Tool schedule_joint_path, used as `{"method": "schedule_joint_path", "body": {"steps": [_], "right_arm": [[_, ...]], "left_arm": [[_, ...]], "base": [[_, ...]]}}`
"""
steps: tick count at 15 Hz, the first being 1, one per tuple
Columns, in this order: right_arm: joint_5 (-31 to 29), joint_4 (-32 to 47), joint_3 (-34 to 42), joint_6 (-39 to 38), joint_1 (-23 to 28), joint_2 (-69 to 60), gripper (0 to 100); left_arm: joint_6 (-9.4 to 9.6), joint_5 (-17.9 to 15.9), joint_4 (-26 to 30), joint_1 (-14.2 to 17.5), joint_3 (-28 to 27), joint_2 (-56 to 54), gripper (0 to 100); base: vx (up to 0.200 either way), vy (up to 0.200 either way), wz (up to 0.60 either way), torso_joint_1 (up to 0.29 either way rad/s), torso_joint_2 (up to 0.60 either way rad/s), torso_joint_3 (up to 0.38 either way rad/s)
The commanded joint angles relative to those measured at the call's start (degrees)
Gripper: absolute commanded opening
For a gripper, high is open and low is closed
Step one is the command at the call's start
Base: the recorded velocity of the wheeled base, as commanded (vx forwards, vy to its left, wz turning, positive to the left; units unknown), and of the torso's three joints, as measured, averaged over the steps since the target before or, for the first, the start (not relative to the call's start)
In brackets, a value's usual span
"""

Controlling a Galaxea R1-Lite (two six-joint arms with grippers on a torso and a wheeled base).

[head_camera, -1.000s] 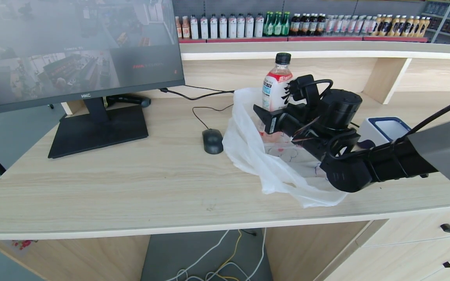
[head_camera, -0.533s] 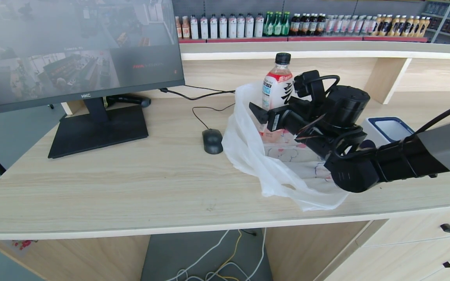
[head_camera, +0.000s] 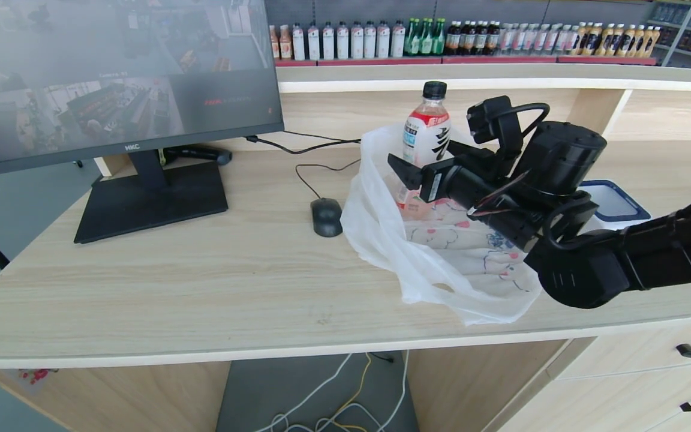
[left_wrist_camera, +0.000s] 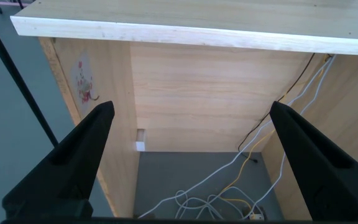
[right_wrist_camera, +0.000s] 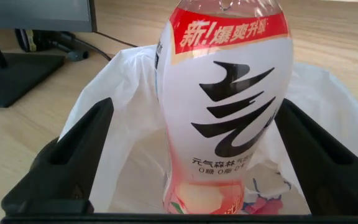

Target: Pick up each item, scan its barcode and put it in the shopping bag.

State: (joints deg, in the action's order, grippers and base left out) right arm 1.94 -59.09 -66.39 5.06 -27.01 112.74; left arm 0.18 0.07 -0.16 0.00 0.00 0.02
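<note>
A drink bottle [head_camera: 426,135] with a black cap and a white, pink and blue label stands upright inside the white plastic shopping bag [head_camera: 441,264] on the wooden counter. My right gripper [head_camera: 432,163] is open at the bottle's lower half, one finger on each side, with gaps showing. In the right wrist view the bottle [right_wrist_camera: 225,124] rises between the two black fingers [right_wrist_camera: 73,168] of that gripper [right_wrist_camera: 197,109], with the bag [right_wrist_camera: 123,118] behind it. My left gripper [left_wrist_camera: 192,109] hangs open below the counter's edge, holding nothing.
A white and blue scanner box [head_camera: 612,204] sits right of the bag, partly behind my right arm. A black mouse [head_camera: 326,217] lies left of the bag, and a monitor [head_camera: 117,78] stands at the far left. Cables [left_wrist_camera: 229,186] hang under the counter.
My right arm has lifted a little and opened its gripper wider, still at the bottle. The bottle has stayed standing in the bag.
</note>
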Motion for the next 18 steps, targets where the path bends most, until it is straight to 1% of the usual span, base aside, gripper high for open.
{"method": "schedule_joint_path", "body": {"steps": [1,4,6,7,8,10,11,13,15,17,18], "right_arm": [[0.0,-0.06,2.76,0.04,-0.32,-4.11,100],[-0.44,-2.26,8.56,0.04,-0.23,-8.94,100],[-1.76,-5.69,13.48,-0.05,-0.23,-11.31,100],[-1.76,-8.15,16.82,-0.05,-0.58,-12.63,100],[-1.85,-10.17,19.46,0.04,-0.76,-13.69,100],[-2.64,-15.71,27.28,0.21,-1.64,-16.15,100],[-3.43,-18.17,30.27,0.57,-2.43,-16.85,100],[-4.4,-26.34,38.7,1.01,-4.1,-17.55,100],[-4.58,-27.66,44.24,1.8,-4.27,-20.01,100],[-8.0,-28.19,46.18,1.97,-5.07,-20.89,100],[-9.67,-28.28,46.61,2.15,-6.65,-21.6,100]], "left_arm": [[-0.01,0.01,-0.02,0.0,0.0,-0.02,100],[-0.01,0.01,-0.11,-0.09,0.0,0.24,100],[0.17,0.01,-0.02,-2.72,0.0,6.22,100],[-0.01,0.01,-0.02,-2.72,0.0,4.11,100],[0.08,0.01,-0.02,-1.93,0.0,3.67,100],[-0.09,0.01,-0.11,0.0,0.0,-0.02,100],[0.08,-0.07,-0.02,0.0,0.0,-0.02,100],[0.08,0.01,-0.02,0.0,0.0,-0.02,100],[0.08,0.01,-0.02,0.0,0.0,-0.02,100],[0.17,0.01,-0.02,0.0,0.0,-0.02,100],[-0.01,0.01,-0.02,0.0,0.0,-0.02,100]], "base": [[0.0,0.0,0.0,0.0,0.0,0.0],[0.0,0.0,0.0,0.0,0.0,0.0],[0.0,0.0,0.0,0.0,0.0,0.0],[0.0,0.0,0.0,0.0,0.0,0.0],[0.0,0.0,0.0,0.0,0.0,0.0],[0.0,0.0,0.0,0.0,0.0,0.0],[0.0,0.0,0.0,0.0,0.0,0.0],[0.0,0.0,0.0,0.0,0.0,0.0],[0.0,0.0,0.0,0.0,0.0,0.0],[0.0,0.0,0.0,0.0,0.0,0.0],[0.0,0.0,0.0,0.0,0.0,0.0]]}}
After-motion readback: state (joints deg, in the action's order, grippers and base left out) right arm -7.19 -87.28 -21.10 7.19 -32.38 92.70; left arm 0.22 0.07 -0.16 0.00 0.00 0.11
